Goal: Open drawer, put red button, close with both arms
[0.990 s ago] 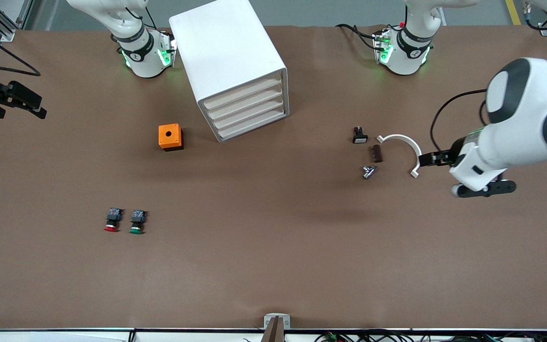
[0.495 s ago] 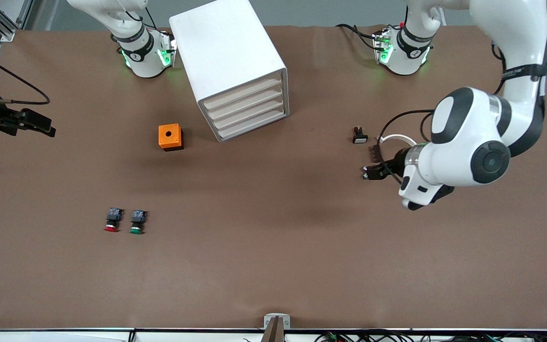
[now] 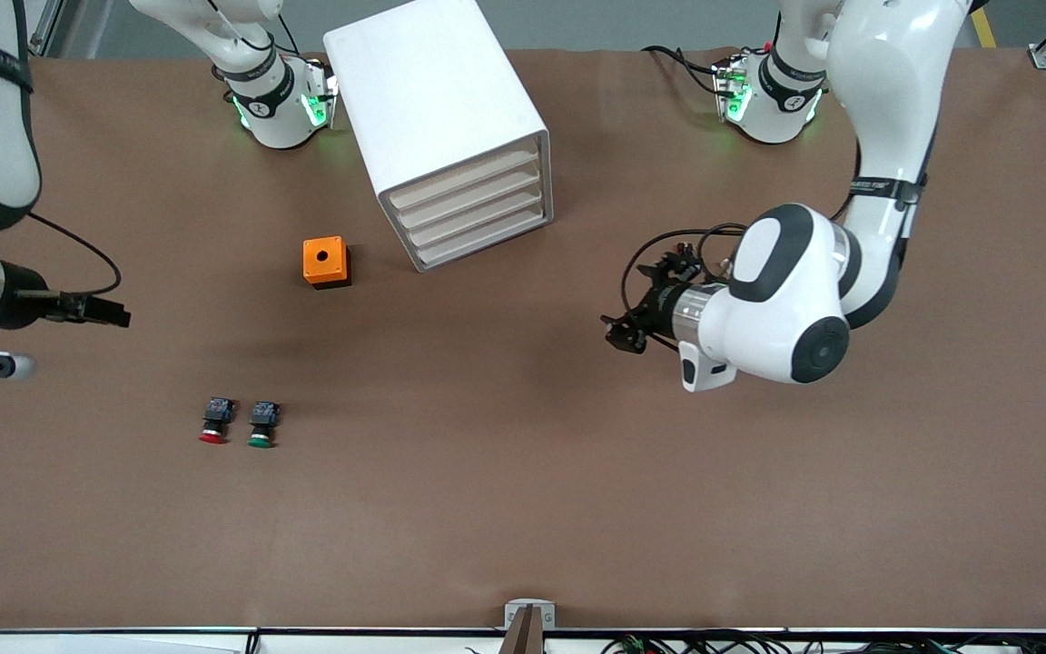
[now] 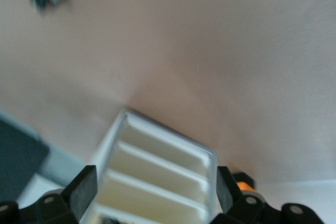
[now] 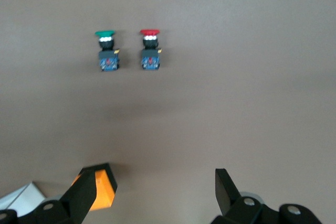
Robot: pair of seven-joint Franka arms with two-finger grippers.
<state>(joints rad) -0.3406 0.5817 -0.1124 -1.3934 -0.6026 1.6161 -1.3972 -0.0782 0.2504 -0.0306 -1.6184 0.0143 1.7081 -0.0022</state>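
Front view: right gripper (image 3: pixel 114 317), jaws spread and empty, is hovering over bare worktop (image 3: pixel 523 509) above the red button (image 3: pixel 212 421); left gripper (image 3: pixel 623 331), jaws released, is hanging near the closed drawer (image 3: pixel 478 213).

On the brown table (image 3: pixel 523 509) we note a white cabinet (image 3: pixel 437 109), an orange box (image 3: pixel 325 262) at its 8 o'clock, and the red button (image 3: pixel 215 421) with a green button (image 3: pixel 262 423) at its 3 o'clock.
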